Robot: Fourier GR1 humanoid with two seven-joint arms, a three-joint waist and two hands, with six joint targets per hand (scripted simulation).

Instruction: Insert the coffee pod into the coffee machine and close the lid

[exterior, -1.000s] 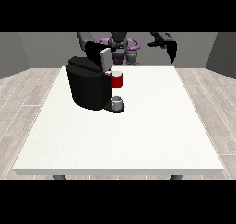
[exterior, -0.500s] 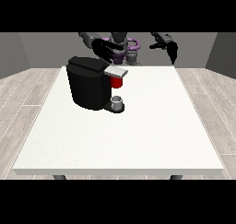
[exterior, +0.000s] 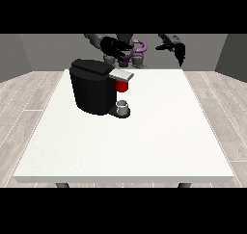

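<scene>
The black coffee machine (exterior: 94, 91) stands on the far left part of the white table (exterior: 144, 141). Its grey lid (exterior: 122, 75) lies flat, sticking out to the right over a red thing at the machine (exterior: 122, 86). A small grey thing (exterior: 123, 106) sits on the machine's base under the spout. The hand at the view's left (exterior: 116, 47) hovers above and behind the machine, apart from the lid, with its fingers stretched out. The hand at the view's right (exterior: 173, 47) hangs in the air over the table's far edge, fingers relaxed and holding nothing.
The robot's purple and grey torso (exterior: 137, 52) is behind the table's far edge. The white tabletop stretches wide to the front and right of the machine. Wood floor surrounds the table.
The grey lid has come down flat over the red thing. The hand at the view's left has lifted off the lid and moved up and right. The other hand barely moved.
</scene>
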